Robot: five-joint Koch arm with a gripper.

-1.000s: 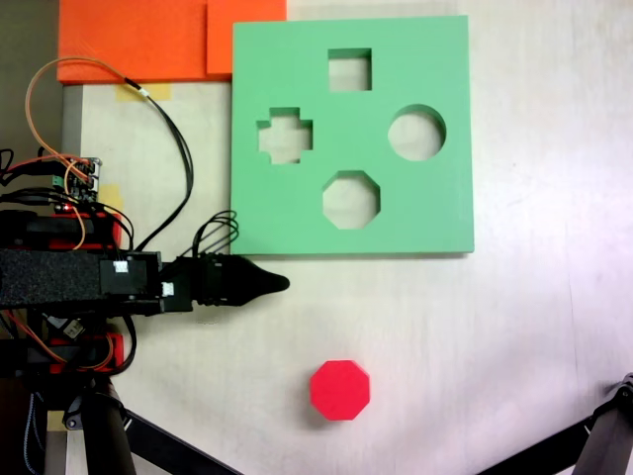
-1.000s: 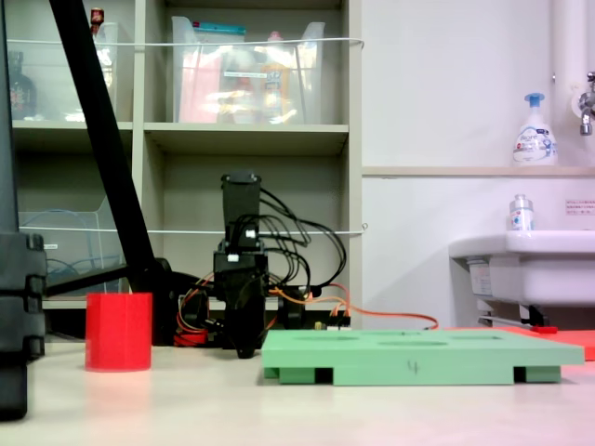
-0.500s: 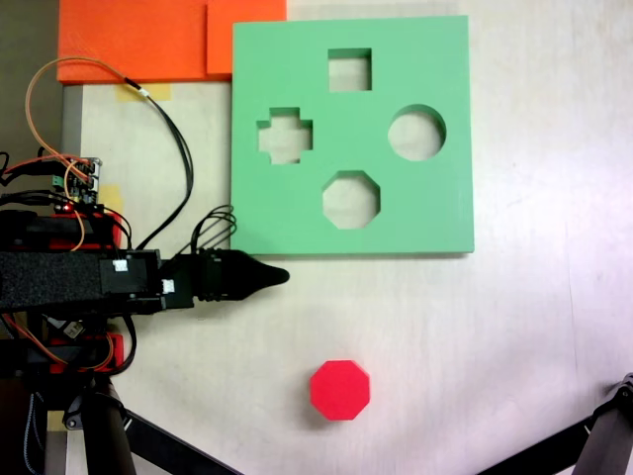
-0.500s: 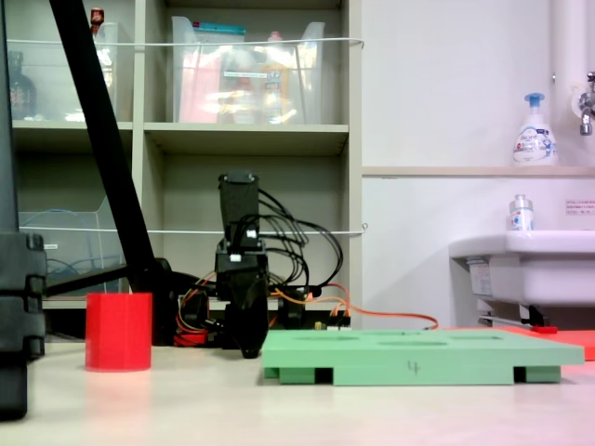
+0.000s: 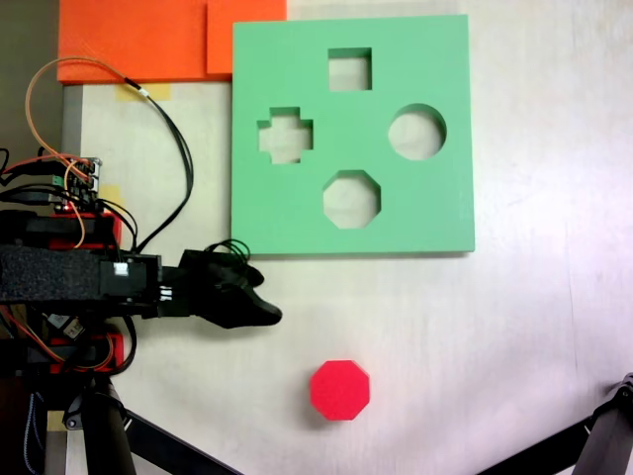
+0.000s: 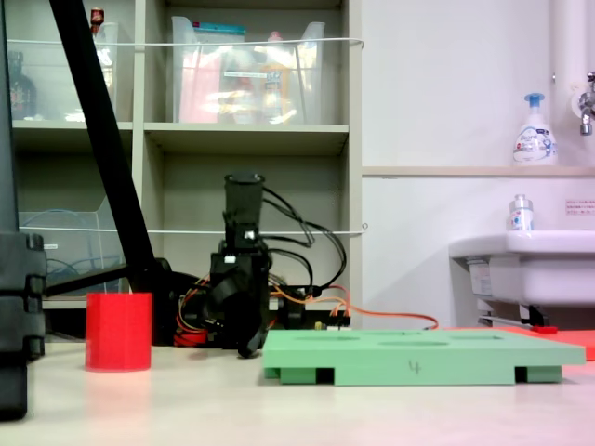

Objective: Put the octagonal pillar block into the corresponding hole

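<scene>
Evidently unstarted: the small bright red eight-sided foam block (image 5: 340, 390) stands free at the black gripper's (image 5: 265, 315) four o'clock, apart from it; whether its jaws are spread, I cannot tell. The green foam board's eight-sided cutout (image 5: 351, 199) sits vacant at the block's twelve o'clock.

Both fixed views are bright and evenly lit, with soft, diffuse light. From above, the green foam board (image 5: 351, 134) casts only a thin dark shadow along its lower edge, and the red octagonal block (image 5: 340, 389) a faint one. In the low side view, the pale desk (image 6: 297, 409) shows mild sheen; nearest objects look slightly soft.
</scene>
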